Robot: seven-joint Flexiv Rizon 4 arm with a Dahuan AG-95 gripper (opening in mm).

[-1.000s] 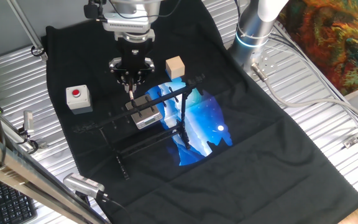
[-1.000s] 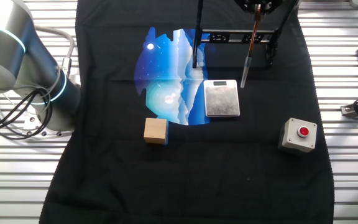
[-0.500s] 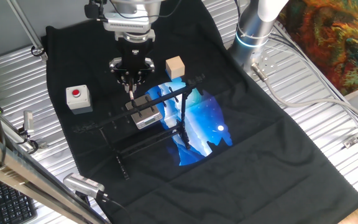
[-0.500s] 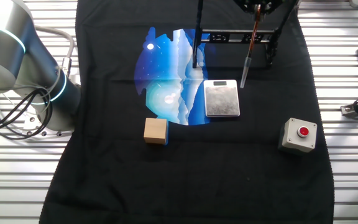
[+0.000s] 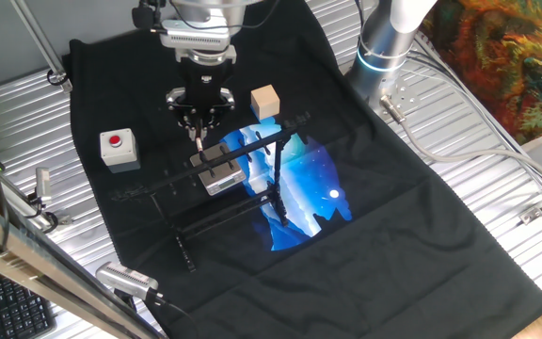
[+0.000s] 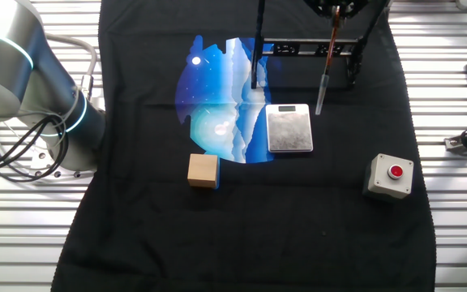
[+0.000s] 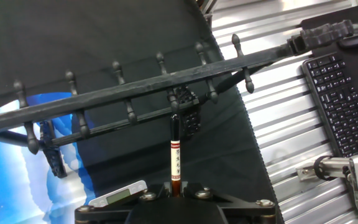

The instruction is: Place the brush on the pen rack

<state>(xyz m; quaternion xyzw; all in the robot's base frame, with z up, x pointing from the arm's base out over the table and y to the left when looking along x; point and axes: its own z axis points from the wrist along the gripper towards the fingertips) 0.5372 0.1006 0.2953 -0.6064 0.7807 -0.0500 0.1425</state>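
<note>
Tool (image 5: pixel 199 121) gripping brush (image 6: pixel 326 70), fingertips cropped overhead, pen rack (image 6: pixel 289 128) visible below

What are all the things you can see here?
brush: one, reddish-brown with a pale tip, held in the gripper close to the rack
pen rack: one, black bar with pegs, standing on the cloth
digital scale: one, grey, on the cloth by the rack
wooden cube: one, tan, on the cloth
button box: one, grey with a red button, on the cloth
cloth: one, black with a blue picture, covering the table
keyboard: one, black, at the table edge
robot arm: one, silver
gripper: one, black, shut on the brush
</note>
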